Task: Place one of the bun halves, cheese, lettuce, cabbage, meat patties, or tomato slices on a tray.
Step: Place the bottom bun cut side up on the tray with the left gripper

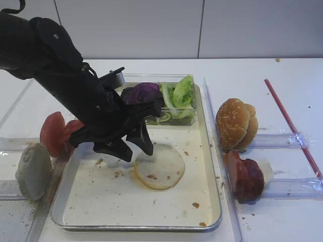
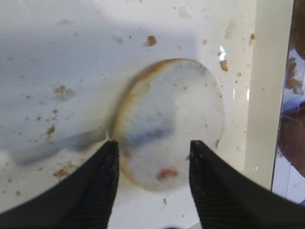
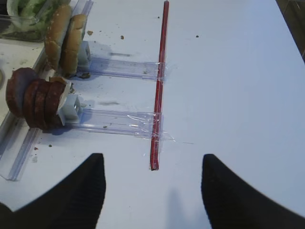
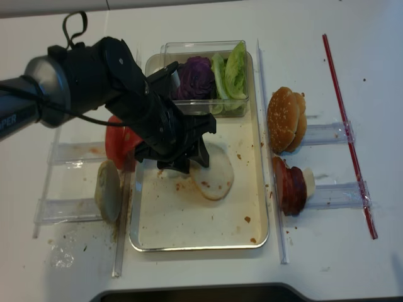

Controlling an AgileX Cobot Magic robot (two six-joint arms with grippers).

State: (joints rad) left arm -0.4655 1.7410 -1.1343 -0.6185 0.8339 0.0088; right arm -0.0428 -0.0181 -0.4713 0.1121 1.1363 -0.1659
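A flat pale bun half point(image 1: 160, 167) lies cut face up on the silver tray point(image 1: 101, 201). My left gripper point(image 1: 136, 151) hangs open over the bun's left edge, touching nothing. In the left wrist view its fingers point(image 2: 102, 181) straddle the bun half point(image 2: 174, 114), which rests on the tray floor point(image 2: 57, 57). From the other high view the left gripper point(image 4: 192, 165) stands beside the bun half point(image 4: 215, 179). My right gripper point(image 3: 152, 156) is open over bare white table. Lettuce point(image 1: 181, 93) and purple cabbage point(image 1: 141, 92) fill a clear box. The cheese is out of view.
Meat patties point(image 1: 245, 177) and a sesame bun point(image 1: 236, 123) stand in clear holders right of the tray. Tomato slices point(image 1: 54, 133) and a greyish bun piece point(image 1: 33, 171) stand on the left. A red strip point(image 1: 292, 126) runs along the far right.
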